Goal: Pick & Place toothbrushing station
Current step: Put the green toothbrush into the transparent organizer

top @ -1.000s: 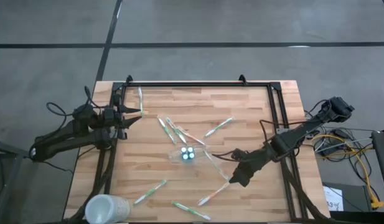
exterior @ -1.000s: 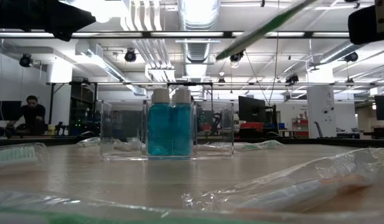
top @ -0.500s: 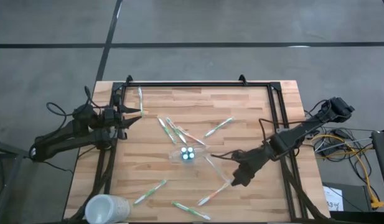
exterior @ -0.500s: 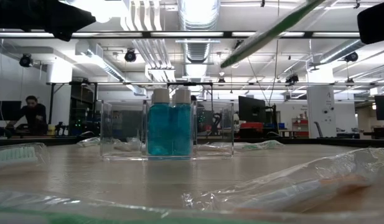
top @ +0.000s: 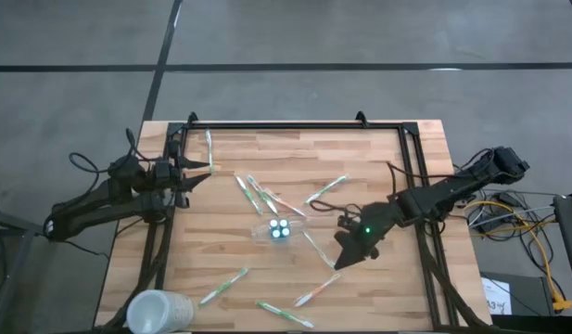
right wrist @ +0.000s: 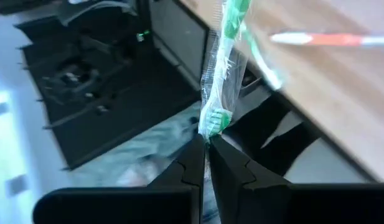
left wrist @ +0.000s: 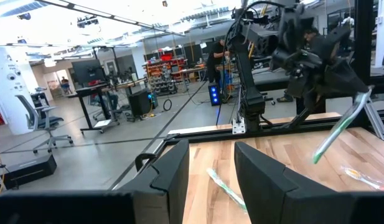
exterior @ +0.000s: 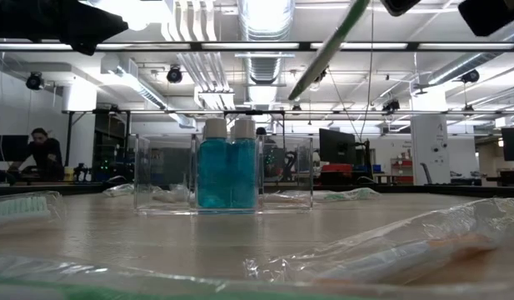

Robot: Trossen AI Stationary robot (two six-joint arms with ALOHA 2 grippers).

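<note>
My right pincer [top: 344, 258] is clamped on a wrapped green toothbrush [right wrist: 224, 68], held up off the bench [top: 378, 158]. The clear toothbrushing station [top: 279, 230] with its blue tubes [exterior: 227, 173] sits mid-bench, near that pincer, on its inner side. My left pincer [top: 204, 169] waits at the bench's far left edge, fingers [left wrist: 170, 180] apart, gripping nothing.

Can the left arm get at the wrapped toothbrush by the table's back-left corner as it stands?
Probably yes. The left gripper, open, sits at the left edge just beside that wrapped toothbrush, with nothing between them.
</note>
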